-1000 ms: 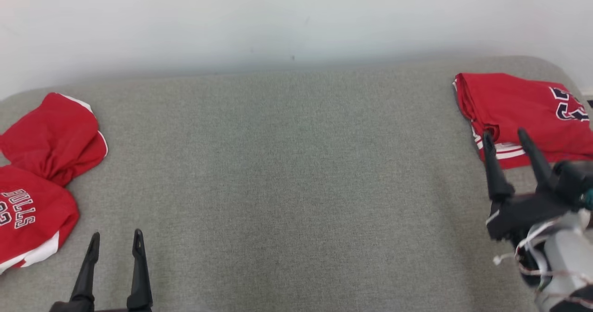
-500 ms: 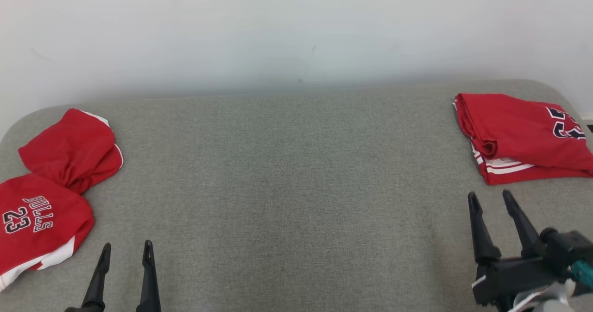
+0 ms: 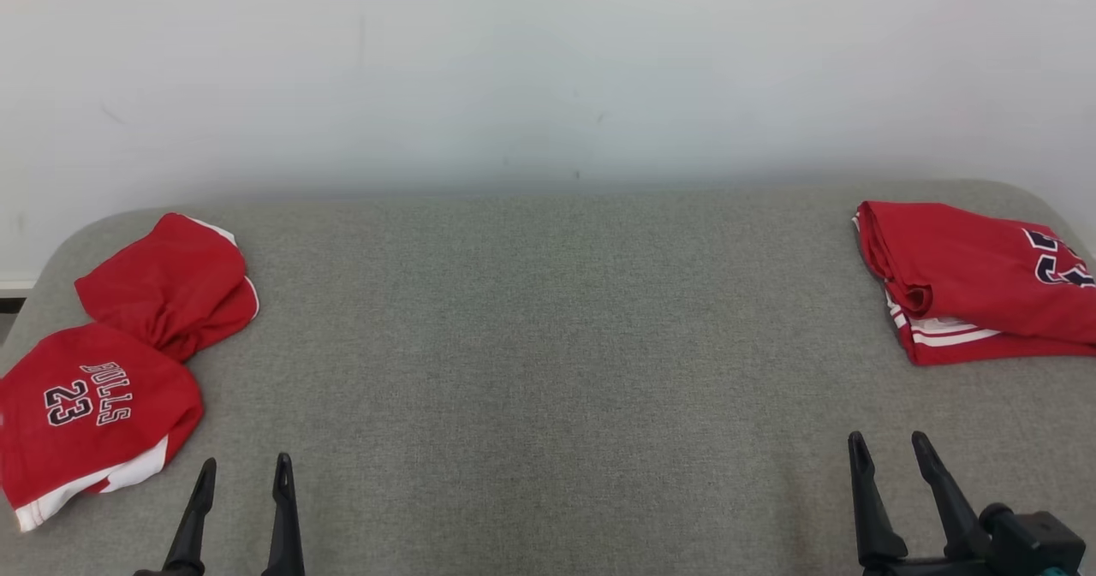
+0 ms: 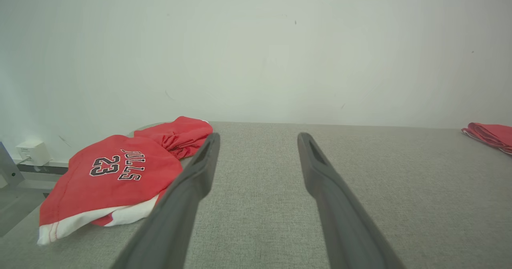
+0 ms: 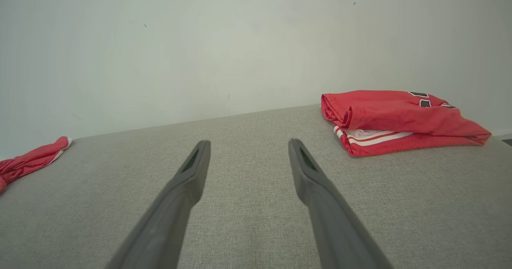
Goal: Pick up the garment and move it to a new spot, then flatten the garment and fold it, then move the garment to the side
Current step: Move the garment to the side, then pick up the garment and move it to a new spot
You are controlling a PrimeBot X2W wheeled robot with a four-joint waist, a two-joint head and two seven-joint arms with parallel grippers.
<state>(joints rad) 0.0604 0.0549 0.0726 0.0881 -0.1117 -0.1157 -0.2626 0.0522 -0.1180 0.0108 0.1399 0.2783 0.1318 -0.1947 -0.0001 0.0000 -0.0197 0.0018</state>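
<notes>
Right pincer (image 3: 886, 439) no longer at the folded garment (image 3: 967, 276), well apart, wide and empty; left pincer (image 3: 245, 462) likewise.

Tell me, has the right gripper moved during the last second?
Yes. The right gripper has pulled back toward the robot: earlier its fingertips overlapped the folded garment, now grey surface separates them.

— Where's the crumpled red garment (image 4: 116, 173)?
— Nine o'clock from the left gripper (image 4: 259, 137), lying on the grey cushion (image 4: 260, 221). The gripper's fingers are spread.
— And at three o'clock?
— A folded red garment (image 4: 490, 135), well apart, at the edge.
</notes>
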